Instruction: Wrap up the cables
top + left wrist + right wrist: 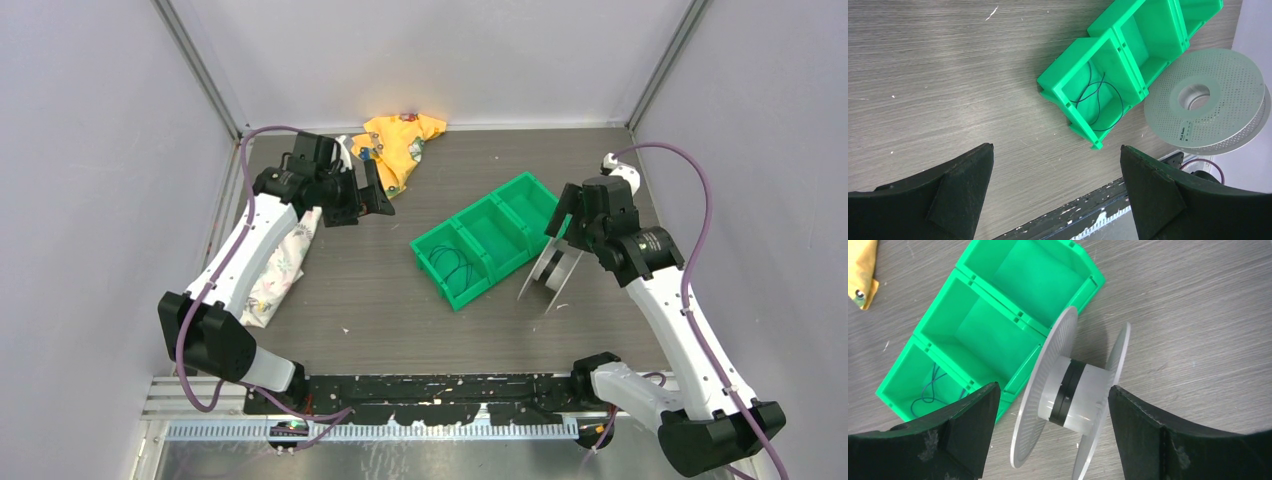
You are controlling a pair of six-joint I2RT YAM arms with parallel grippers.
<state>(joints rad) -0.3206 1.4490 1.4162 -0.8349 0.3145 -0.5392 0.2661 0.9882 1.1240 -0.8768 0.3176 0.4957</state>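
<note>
**Though a spool stands ready, the wire lies loose: wrapping hardly begun**

Since neither gripper holds anything, you can count both as free.

- Right gripper [1053, 386]: jaws spread. The spool [1085, 400] stands on edge between them, and as far as you can see neither jaw touches it.
- Spool hub: one dark band runs round it. You cannot tell whether that is wound wire.
- Cables [930, 390]: thin dark loops lying slack in the end compartment of the green bin [998, 335]. They sit outside the right jaws, beyond the bin-side one.
- Left gripper [1055, 150]: jaws spread wide above the table [948, 75] with nothing between them. The bin and spool lie ahead of their tips.
- Done: little that shows, beyond the spool being set within reach.
- Left, by my reckoning: you must lift the loops out of the bin, bring an end to the hub, and wind it on.
</note>
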